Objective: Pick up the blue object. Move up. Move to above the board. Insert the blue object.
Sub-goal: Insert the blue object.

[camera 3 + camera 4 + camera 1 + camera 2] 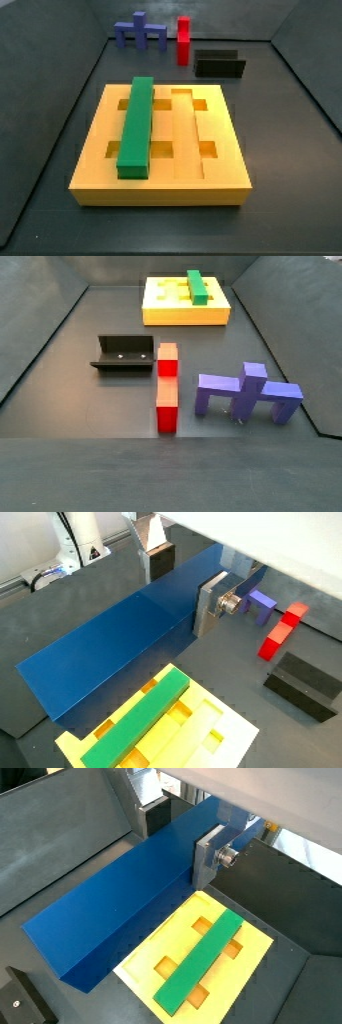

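Note:
My gripper [185, 587] is shut on the blue object [114, 652], a long dark blue bar that runs out from between the silver fingers in both wrist views [107, 908]. The bar hangs in the air over the grey floor, above one edge of the yellow board [214, 737] [258, 946]. A green bar [134, 727] [201, 958] lies in one of the board's grooves. Both side views show the board [167, 180] [167, 314] with the green bar [136, 125] [198, 286], but neither the gripper nor the blue object.
A red bar [167, 386] [283, 627], a purplish branched piece [247, 391] [261, 602] and the black fixture [124, 353] [221, 63] [305, 682] lie on the floor away from the board. Dark walls enclose the floor.

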### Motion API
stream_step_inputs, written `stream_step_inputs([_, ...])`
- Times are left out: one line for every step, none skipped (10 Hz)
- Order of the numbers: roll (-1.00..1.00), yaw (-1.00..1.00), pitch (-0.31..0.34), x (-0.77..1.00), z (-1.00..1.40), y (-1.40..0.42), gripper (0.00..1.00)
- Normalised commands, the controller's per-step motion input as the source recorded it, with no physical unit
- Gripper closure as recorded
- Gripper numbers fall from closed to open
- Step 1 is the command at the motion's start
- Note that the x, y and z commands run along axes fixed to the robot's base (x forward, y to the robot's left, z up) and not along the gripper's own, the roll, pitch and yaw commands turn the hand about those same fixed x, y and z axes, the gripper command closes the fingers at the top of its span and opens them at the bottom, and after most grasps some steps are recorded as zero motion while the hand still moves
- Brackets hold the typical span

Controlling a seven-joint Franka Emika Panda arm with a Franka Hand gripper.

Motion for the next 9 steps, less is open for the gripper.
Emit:
stream_step_inputs([-0.03, 0.00, -0.034, 0.00, -0.03, 0.00, 1.00])
stream_step_inputs([-0.03, 0.00, -0.034, 0.00, -0.03, 0.00, 1.00])
stream_step_inputs([-0.03, 0.00, -0.043, 0.00, -0.03, 0.00, 1.00])
stream_step_inputs([-0.03, 0.00, -0.050, 0.00, -0.04, 0.00, 1.00])
stream_step_inputs([-0.04, 0.00, -0.057, 0.00, -0.04, 0.00, 1.00])
stream_step_inputs([-0.03, 0.00, -0.057, 0.00, -0.04, 0.00, 1.00])
stream_step_inputs([-0.03, 0.00, -0.059, 0.00, -0.04, 0.00, 1.00])
stream_step_inputs([-0.03, 0.00, -0.053, 0.00, -0.03, 0.00, 1.00])
stream_step_inputs([-0.03, 0.00, -0.050, 0.00, -0.03, 0.00, 1.00])
